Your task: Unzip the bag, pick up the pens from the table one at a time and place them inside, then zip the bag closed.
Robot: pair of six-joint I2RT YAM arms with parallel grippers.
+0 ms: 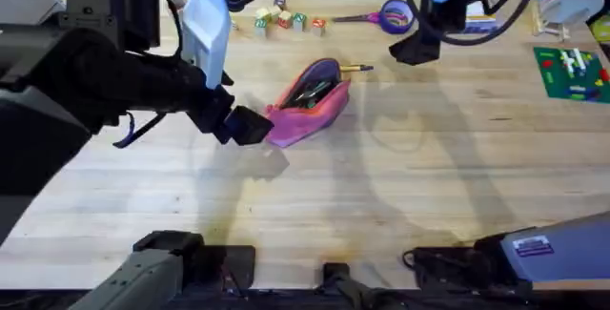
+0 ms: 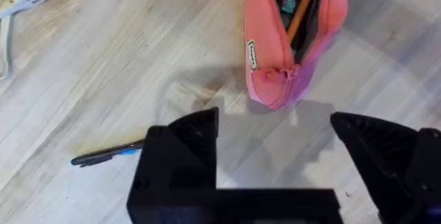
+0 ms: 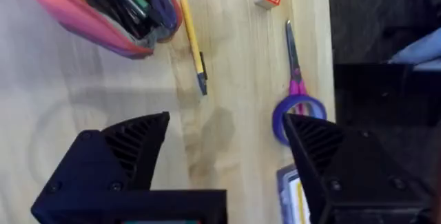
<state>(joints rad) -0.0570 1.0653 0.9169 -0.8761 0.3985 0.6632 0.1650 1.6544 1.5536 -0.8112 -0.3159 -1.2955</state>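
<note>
Left fingers [image 2: 203, 131], spread wide and empty, hover over the surface [image 1: 400, 186] just short of the bag's [image 1: 310, 100] closed end. Bag lies open mid-surface. Right fingers [image 3: 138, 138], also spread, hang near the orange pen [image 3: 192, 43] beside the bag, at its 2 o'clock end. Dark pen [image 2: 107, 155] lies apart.

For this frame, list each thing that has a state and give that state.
bag: unzipped, mouth open, lying on the table, pens visible inside
orange-yellow pen: on the table beside the bag's open end
dark pen: on the table, apart from the bag
scissors: closed
left gripper: open, empty
right gripper: open, empty
</note>
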